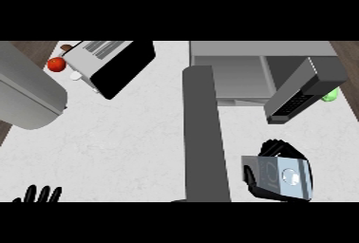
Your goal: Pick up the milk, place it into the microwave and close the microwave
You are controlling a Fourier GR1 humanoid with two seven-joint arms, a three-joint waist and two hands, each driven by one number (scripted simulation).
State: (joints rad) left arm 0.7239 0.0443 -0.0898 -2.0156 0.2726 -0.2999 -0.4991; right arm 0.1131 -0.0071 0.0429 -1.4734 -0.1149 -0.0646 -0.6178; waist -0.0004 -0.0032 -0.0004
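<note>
We look down on a pale counter [126, 142] with a faint mottled, stone-like surface. At about five o'clock our right hand [270, 159] is wrapped around the milk [284, 176]: black fingers [280, 146] curl over the carton's far edge and the thumb [249, 178] presses its near left side. The milk is a boxy, grey-blue carton with flat faces, a pale round mark on the side facing us and a lighter band along its right edge; we cannot tell from here whether it touches the counter or hangs above it.

At about one o'clock stands the microwave [231, 71], a smooth grey box with its mouth open and a plain flat floor inside. A block stands toward two o'clock, dark grey, with a black keypad strip at its lower end. Something small and green [331, 94] peeks out behind the block.

The microwave's door, a long, dark grey slab [205, 137], runs from the centre down to six o'clock.

At eleven o'clock sits a white toaster [95, 52] with ribbed slots and a glossy black panel, a red apple [56, 63] beside it. A rounded grey bulk [28, 95] fills nine o'clock.

At seven o'clock our left hand [41, 194] rests by the edge, fingers straight and pointing up.
</note>
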